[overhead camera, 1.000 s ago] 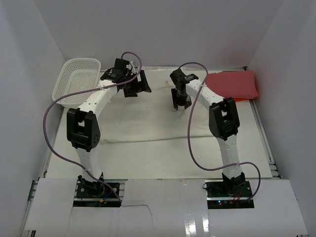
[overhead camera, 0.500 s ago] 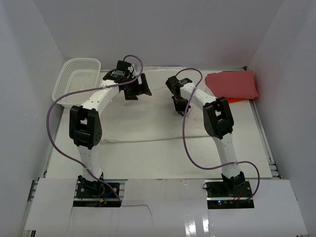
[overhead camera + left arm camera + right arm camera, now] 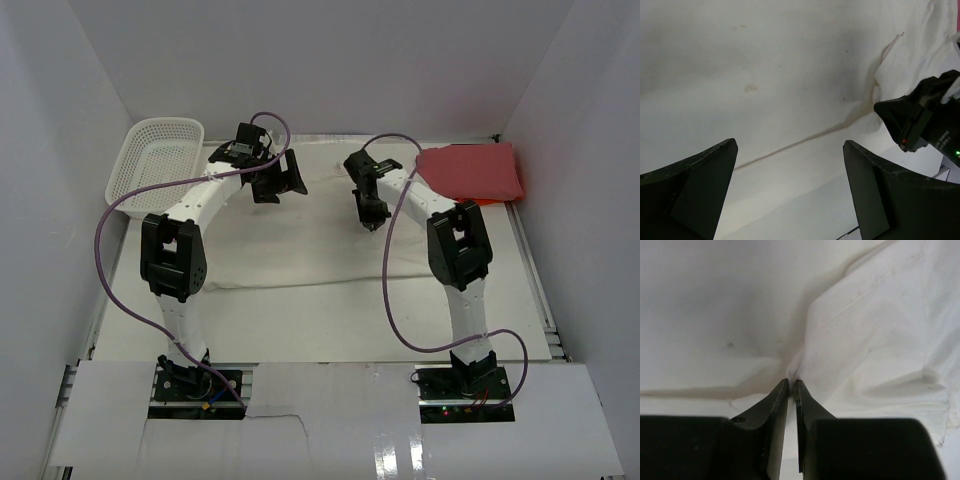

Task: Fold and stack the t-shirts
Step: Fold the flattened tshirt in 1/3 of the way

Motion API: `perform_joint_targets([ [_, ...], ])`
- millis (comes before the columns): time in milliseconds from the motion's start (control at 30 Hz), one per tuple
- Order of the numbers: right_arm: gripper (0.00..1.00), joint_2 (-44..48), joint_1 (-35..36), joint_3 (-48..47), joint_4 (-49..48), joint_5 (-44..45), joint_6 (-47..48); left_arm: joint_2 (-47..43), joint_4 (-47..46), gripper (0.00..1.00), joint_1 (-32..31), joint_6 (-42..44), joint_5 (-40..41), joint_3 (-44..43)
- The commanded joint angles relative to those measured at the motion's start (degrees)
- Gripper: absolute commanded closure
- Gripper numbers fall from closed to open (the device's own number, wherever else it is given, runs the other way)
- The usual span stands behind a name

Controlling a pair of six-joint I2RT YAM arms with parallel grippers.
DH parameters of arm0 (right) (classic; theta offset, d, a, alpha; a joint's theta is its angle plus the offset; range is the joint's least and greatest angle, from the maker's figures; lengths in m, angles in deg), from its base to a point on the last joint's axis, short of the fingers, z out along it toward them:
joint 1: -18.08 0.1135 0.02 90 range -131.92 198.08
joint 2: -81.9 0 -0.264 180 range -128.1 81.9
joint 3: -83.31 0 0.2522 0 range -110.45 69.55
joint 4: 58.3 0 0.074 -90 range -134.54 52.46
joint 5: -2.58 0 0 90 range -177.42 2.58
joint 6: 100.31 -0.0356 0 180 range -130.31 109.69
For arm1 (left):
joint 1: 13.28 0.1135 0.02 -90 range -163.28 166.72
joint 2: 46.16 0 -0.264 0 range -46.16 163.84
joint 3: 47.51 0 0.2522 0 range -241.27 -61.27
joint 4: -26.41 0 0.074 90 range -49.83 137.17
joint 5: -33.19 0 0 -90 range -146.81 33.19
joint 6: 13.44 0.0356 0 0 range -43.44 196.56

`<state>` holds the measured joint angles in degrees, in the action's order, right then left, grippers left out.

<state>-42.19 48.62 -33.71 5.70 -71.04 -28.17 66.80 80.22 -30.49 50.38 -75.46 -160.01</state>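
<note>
- Cream-white t-shirt (image 3: 300, 240) lies spread and rumpled across the middle of the surface (image 3: 330, 325), its near edge forming a long ridge.
- Red t-shirt (image 3: 470, 170) sits folded at the far right corner, apart from the cream one.
- White mesh basket (image 3: 128, 165) stands at the far left corner.
- Left fingers (image 3: 695, 195) stand wide apart, hanging above the far part of the cream cloth and clear of it.
- Right fingers (image 3: 774, 405) are narrow, with only a slit between them. Their tips pinch a raised crease of the cream-white t-shirt, and wrinkles run out from that spot.
- Both sets of fingers, 2 in all, are near each other over the shirt, with only the right ones touching it.
</note>
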Motion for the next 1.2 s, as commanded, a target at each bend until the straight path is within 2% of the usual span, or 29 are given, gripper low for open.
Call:
perform_joint_targets([
  [0,0.84,9.10,-3.20,9.08,-12.92,-8.51,-1.37,-0.73,-0.76,0.02,-0.10,0.95,-1.21,0.65],
  [33,0.84,10.61,-3.21,11.74,-12.97,-8.56,-1.99,-0.73,-0.77,0.02,-0.02,0.95,-1.30,0.83],
  [133,0.85,15.19,-6.63,21.39,-23.49,-22.04,-4.44,-0.56,-0.85,0.02,-0.10,1.30,-1.56,1.09],
  [300,0.83,18.18,-11.21,29.69,-36.15,-31.84,-6.39,-0.64,-1.21,0.02,-0.28,1.74,-2.00,1.71],
  [367,0.81,17.40,-11.91,30.57,-37.40,-35.26,-6.56,-0.56,-1.29,0.02,-0.45,1.91,-2.09,1.71],
  [500,0.80,18.36,-12.44,36.97,-45.20,-39.05,-10.51,-0.64,-1.29,0.02,-0.45,2.09,-2.09,1.97],
  [600,0.81,21.08,-12.88,47.95,-60.13,-42.30,-19.19,-0.64,-1.29,0.02,-0.63,2.36,-1.91,2.41],
  [633,0.81,21.69,-12.88,50.94,-69.04,-43.18,-21.66,-0.73,-1.38,0.02,-0.63,2.44,-1.91,2.50],
  [700,0.80,22.75,-12.88,57.61,-74.82,-42.40,-27.88,-0.56,-1.38,0.02,-0.72,2.44,-2.09,2.59],
  [733,0.78,22.49,-12.88,59.04,-79.02,-42.40,-29.40,-0.38,-1.38,0.02,-0.80,2.53,-2.09,2.59],
  [800,0.76,22.58,-12.88,61.50,-81.43,-41.18,-32.30,-0.38,-1.38,0.02,-0.98,2.44,-2.26,2.50],
  [833,0.64,23.71,-12.71,64.04,-83.01,-39.34,-32.67,-0.38,-1.38,0.02,-1.07,2.44,-2.26,2.50],
  [933,0.49,26.61,-12.27,65.12,-81.89,-33.20,-29.97,-0.38,-1.38,0.02,-1.24,2.62,-2.09,2.50],
  [967,0.44,28.45,-12.26,64.25,-77.01,-31.60,-28.55,-0.38,-1.38,0.02,-1.33,2.62,-2.09,2.50],
  [1100,0.43,30.05,-12.09,56.52,-64.24,-26.94,-21.08,-0.20,-1.47,0.02,-1.59,2.71,-2.26,2.50],
  [1167,0.44,27.86,-11.30,48.28,-58.62,-24.74,-15.03,0.06,-1.56,0.02,-1.60,2.62,-2.35,2.32],
])
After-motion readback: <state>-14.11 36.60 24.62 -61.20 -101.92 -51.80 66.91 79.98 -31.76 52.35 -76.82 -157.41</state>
